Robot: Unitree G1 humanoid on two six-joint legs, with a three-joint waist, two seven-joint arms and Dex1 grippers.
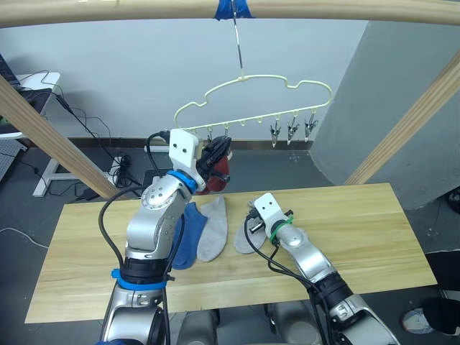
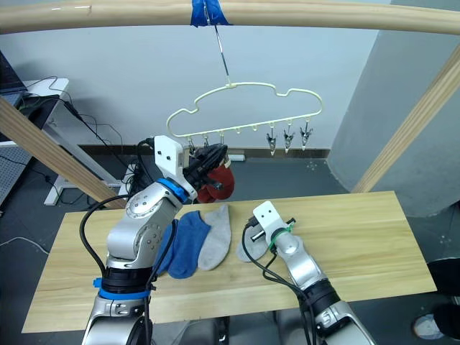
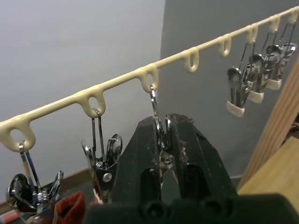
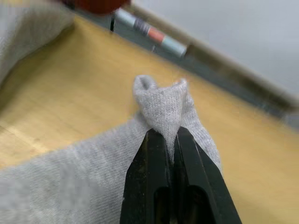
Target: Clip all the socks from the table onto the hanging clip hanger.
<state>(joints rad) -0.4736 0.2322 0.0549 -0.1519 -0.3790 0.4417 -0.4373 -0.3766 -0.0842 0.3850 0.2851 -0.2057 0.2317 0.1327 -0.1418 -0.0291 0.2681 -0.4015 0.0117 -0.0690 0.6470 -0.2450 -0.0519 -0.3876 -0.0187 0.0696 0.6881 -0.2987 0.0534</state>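
The pale yellow-green clip hanger (image 1: 251,90) hangs by its hook from a wooden beam. My left gripper (image 3: 162,128) is raised to its bar and shut on a silver clip (image 3: 160,140), third from the hanger's left end. A rust red sock (image 1: 220,171) hangs from the clips just left of it. Three free clips (image 1: 291,131) dangle at the right end. On the table (image 1: 345,223) lie a blue sock (image 1: 188,237) and a light grey sock (image 1: 213,228). My right gripper (image 4: 166,135) is shut on a bunched fold of another grey sock (image 4: 163,100) lying on the wood.
The round wooden beam with blue tape (image 1: 230,8) runs overhead. Slanted wooden posts (image 1: 50,136) (image 1: 410,122) stand at both sides behind the table. Cables and a power strip (image 1: 115,172) lie on the floor beyond the far edge. Bare tabletop stretches right of my right arm.
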